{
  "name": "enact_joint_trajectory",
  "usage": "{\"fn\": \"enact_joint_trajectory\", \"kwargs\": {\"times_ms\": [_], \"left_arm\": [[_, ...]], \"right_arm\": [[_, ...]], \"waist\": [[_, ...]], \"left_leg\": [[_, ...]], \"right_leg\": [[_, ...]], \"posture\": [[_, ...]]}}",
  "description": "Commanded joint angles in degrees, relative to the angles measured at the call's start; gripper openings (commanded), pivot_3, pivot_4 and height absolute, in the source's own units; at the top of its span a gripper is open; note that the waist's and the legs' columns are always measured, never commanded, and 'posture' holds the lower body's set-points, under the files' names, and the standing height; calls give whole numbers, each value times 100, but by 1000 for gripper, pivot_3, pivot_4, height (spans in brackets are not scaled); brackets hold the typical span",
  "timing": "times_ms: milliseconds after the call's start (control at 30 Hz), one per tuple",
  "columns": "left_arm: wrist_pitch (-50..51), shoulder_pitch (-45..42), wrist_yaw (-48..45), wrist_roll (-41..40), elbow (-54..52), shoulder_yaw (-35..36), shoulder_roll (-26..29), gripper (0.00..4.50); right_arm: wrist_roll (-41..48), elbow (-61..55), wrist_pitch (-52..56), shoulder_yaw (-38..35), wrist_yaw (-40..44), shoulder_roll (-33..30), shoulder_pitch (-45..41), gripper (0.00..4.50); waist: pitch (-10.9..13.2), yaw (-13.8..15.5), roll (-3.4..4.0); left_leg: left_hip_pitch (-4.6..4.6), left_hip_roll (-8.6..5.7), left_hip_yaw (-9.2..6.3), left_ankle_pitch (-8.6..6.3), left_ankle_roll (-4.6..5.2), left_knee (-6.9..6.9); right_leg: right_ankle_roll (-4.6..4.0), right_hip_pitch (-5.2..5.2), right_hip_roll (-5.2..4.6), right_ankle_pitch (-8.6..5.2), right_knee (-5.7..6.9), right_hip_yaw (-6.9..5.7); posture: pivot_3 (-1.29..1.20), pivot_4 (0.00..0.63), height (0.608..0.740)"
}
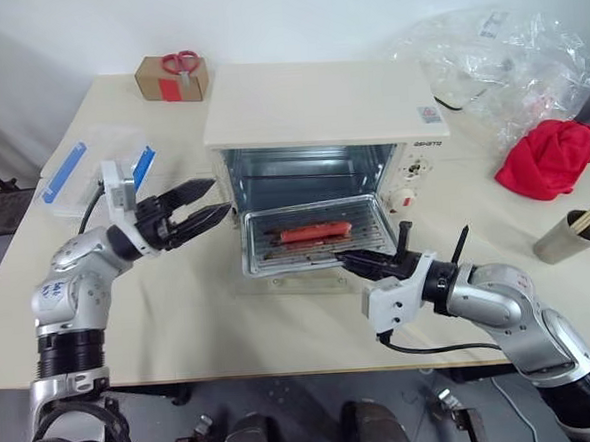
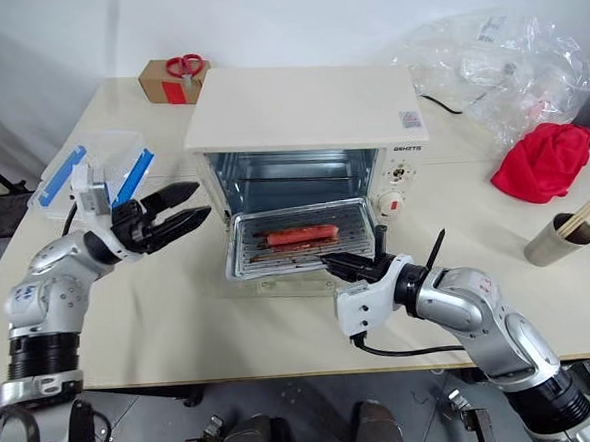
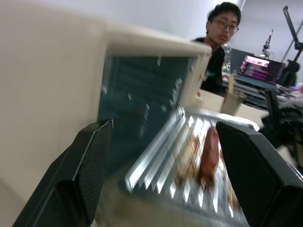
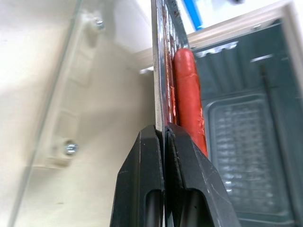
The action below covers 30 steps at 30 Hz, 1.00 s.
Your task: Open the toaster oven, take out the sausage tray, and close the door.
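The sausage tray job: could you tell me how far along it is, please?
Done: the door lies folded down. In hand: the right gripper pinches the front edge of the sausage tray, which sits partly out of the toaster oven. The left gripper is open beside it. Left: withdraw the tray and close the door.

I see the sausage tray (image 1: 316,242) as ridged, shiny metal, the sausage (image 1: 315,232) glossy. The toaster oven (image 1: 324,114) looks matt cream outside, bright metal inside. My right tool (image 1: 346,261) is matt black; the worktop (image 1: 181,318) smooth.

Sausage tray (image 1: 316,238) (half out) before toaster oven (image 1: 324,119)
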Motion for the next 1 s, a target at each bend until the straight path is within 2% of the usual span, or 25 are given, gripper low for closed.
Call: {"fn": "enact_joint_trajectory", "kwargs": {"times_ms": [33, 167, 300, 433, 567, 800, 900, 1000], "left_arm": [[514, 292, -146, -355, -391, 341, 370, 3720], [1274, 793, -164, -646, -538, 534, 757, 3720], [2396, 832, 281, -1268, -837, 662, 768, 3720], [3545, 684, 1147, -1956, -1146, 714, 522, 3720], [4946, 138, 2426, -3028, -922, 1036, 171, 3720], [5590, -107, 4140, -4007, -479, 1395, -443, 3720], [5692, -66, 4768, -4577, -327, 1411, -514, 3125], [5776, 47, 5236, -5271, -182, 1200, -373, 2297]], "right_arm": [[-55, 82, -416, -263, -355, -58, 6, 41], [-66, 249, -879, -251, -599, -22, -67, 41], [-72, 385, -1105, -138, -579, -6, -165, 41], [63, 499, -1277, 55, -424, 39, -337, 41], [180, 609, -1359, 280, -192, 23, -471, 41], [273, 640, -1485, 347, -130, 56, -558, 41], [281, 643, -1504, 328, -114, 58, -576, 39], [290, 653, -1532, 310, -115, 55, -599, 39]], "waist": [[2, -9, -3], [2, -9, -3], [4, 14, -7], [4, -11, -7], [7, -7, -14], [6, -8, -14], [6, -8, -14], [6, -11, -14]], "left_leg": [[0, 0, 0, 0, 0, 0], [1, 2, -3, 0, 0, -1], [0, 2, -7, 0, 0, 5], [2, 3, -34, 0, 0, 6], [1, 4, -46, 0, 0, 18], [3, 3, -51, 0, 1, 22], [2, 2, -52, 0, 1, 23], [2, 3, -54, 0, 1, 23]], "right_leg": [[0, -1, 0, 0, 0, 0], [-1, -4, 0, -1, 1, 4], [-1, -2, -1, -1, 3, 7], [-1, -3, -1, -1, 8, 14], [-1, -2, -1, -1, 21, 14], [-1, 0, -4, -1, 29, 15], [-2, 0, -4, -1, 30, 17], [-2, 0, -5, -1, 31, 18]], "posture": [[0, 150, 740], [0, 150, 740], [0, 150, 740], [0, 150, 740], [0, 150, 740], [0, 150, 740], [0, 150, 740], [0, 150, 740]]}}
